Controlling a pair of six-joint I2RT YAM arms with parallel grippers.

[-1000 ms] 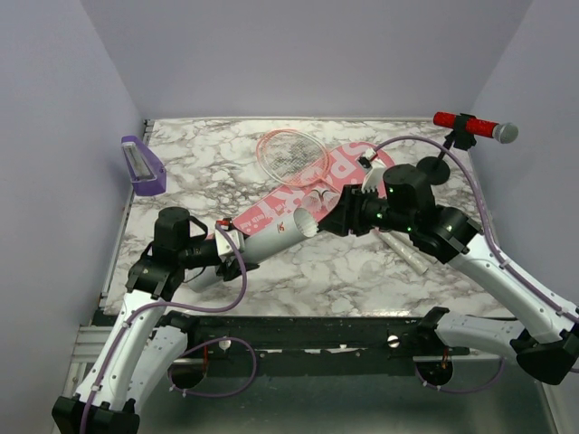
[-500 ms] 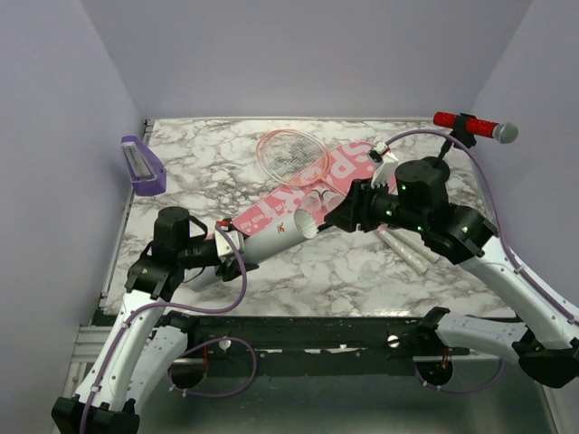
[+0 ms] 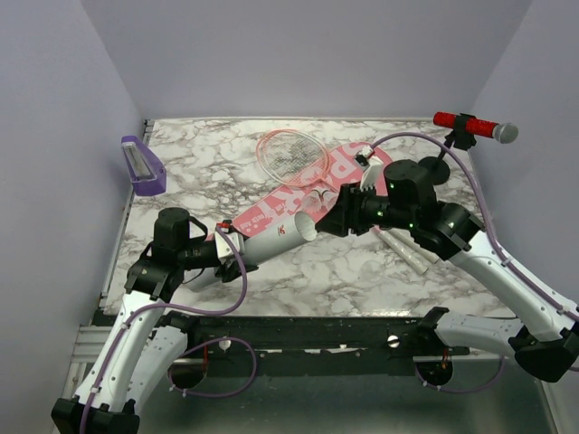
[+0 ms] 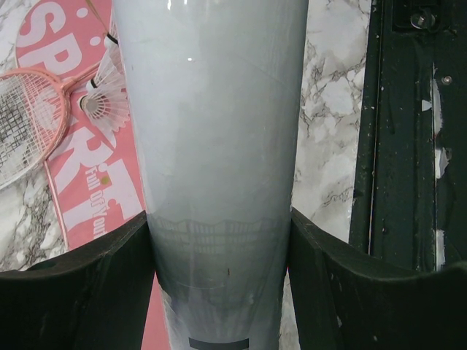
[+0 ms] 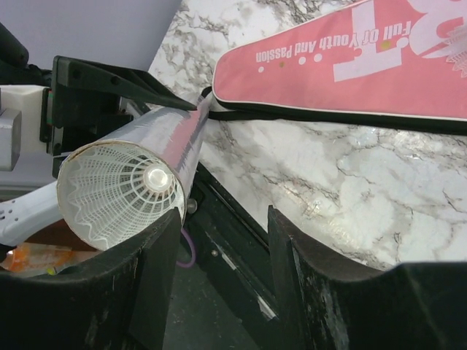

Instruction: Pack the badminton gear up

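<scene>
My left gripper (image 3: 233,258) (image 4: 219,219) is shut on the lower end of the white tube (image 3: 271,240) (image 4: 211,109), holding it tilted with its open mouth toward the right arm. A white shuttlecock (image 5: 124,191) sits inside that mouth. My right gripper (image 3: 333,220) (image 5: 222,219) stands open just beside the tube's rim, its left finger (image 5: 157,277) close to it, nothing between the fingers. Behind lies the pink bag (image 3: 271,210) (image 5: 350,73) (image 4: 80,189) with the pink racket (image 3: 289,154) (image 4: 29,117) partly across its middle. Two more shuttlecocks lie on the bag.
A red microphone on a black stand (image 3: 470,127) is at the back right. A purple tray (image 3: 143,167) leans at the back left edge. A white cylindrical piece (image 3: 407,253) lies on the marble under the right arm. The table's black front rail (image 4: 401,146) runs close by.
The right arm pulled back to the right, then returned to the tube's mouth, its jaws a little wider. The left arm and the tube stayed still.
</scene>
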